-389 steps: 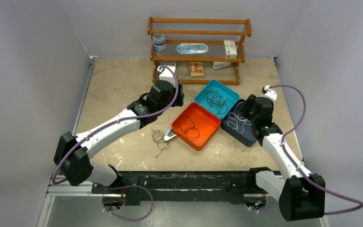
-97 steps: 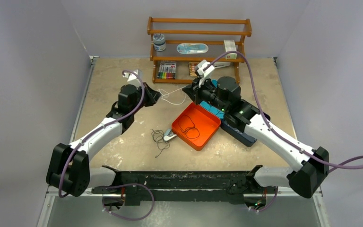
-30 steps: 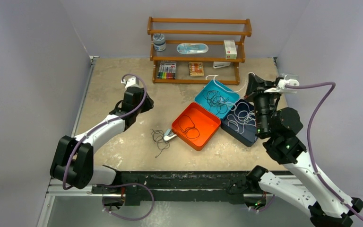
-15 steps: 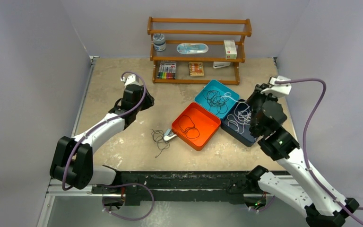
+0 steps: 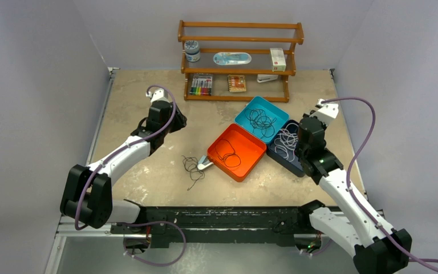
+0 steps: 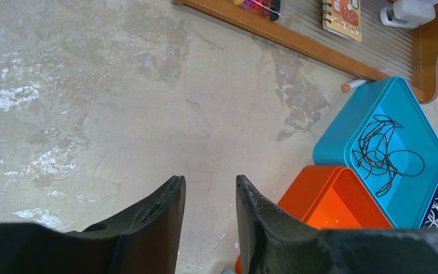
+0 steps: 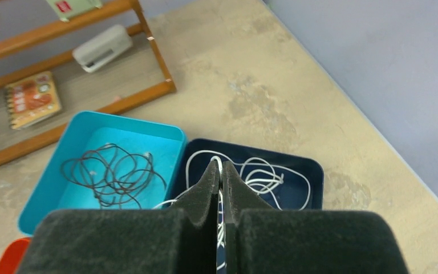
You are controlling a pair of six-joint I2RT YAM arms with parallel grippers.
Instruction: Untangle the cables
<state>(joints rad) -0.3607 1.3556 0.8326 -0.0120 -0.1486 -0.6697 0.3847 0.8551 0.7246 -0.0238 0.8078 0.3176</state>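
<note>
White cables lie looped in the dark blue tray. My right gripper hangs well above that tray, shut on a white cable that runs out between its fingertips. Black cables lie in the teal tray, and they also show in the left wrist view. A dark cable lies in the orange tray. A small black tangle lies on the table left of the orange tray. My left gripper is open and empty above bare table, left of the trays.
A wooden shelf at the back holds markers, a notebook, a jar, a box and a stapler. A small pale object lies against the orange tray's left corner. Walls close in on the left and right.
My right arm has come down from high at the right and lowered the white cable over the dark blue tray. The left arm has barely moved.
</note>
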